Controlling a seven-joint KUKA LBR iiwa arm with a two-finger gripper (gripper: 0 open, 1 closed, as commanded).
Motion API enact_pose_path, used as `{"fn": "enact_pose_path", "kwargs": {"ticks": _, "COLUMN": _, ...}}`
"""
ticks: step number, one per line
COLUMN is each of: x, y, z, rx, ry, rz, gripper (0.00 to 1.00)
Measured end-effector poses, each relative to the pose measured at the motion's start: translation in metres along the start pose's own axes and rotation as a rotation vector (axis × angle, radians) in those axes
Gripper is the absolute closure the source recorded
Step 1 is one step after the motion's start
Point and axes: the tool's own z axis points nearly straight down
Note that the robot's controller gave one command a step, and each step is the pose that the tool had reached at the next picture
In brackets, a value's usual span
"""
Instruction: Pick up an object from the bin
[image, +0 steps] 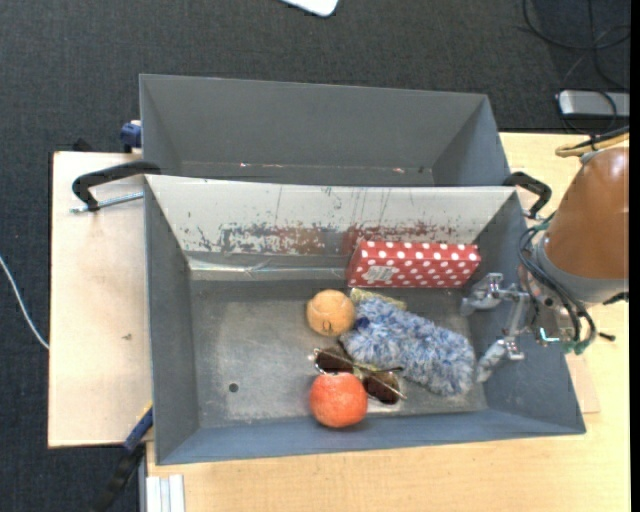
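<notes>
My gripper (491, 324) hangs at the bin's right side, over the sloping right wall, open with nothing between its fingers. Just to its left lies a fluffy blue-and-white bundle (410, 345), whose right end comes close to the lower fingertip (497, 352). Behind that, against the back wall, a red box with white dots (413, 263) lies flat, its right end near the upper fingertip (480, 297).
A tan ball (330, 313) rests left of the fluffy bundle. Brown sunglasses (362, 377) lie in front of it, touching a red-orange fruit (339, 399) near the front wall. The orange-covered arm stands over the right rim.
</notes>
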Motion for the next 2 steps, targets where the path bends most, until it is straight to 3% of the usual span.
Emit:
{"fn": "enact_pose_path", "kwargs": {"ticks": 1, "x": -0.001, "y": 0.001, "z": -0.003, "rx": 0.001, "ry": -0.006, "rz": -0.002, "gripper": 0.00}}
{"fn": "enact_pose_path", "kwargs": {"ticks": 2, "x": -0.008, "y": 0.006, "z": 0.031, "rx": 0.001, "ry": -0.012, "rz": 0.085, "gripper": 0.00}}
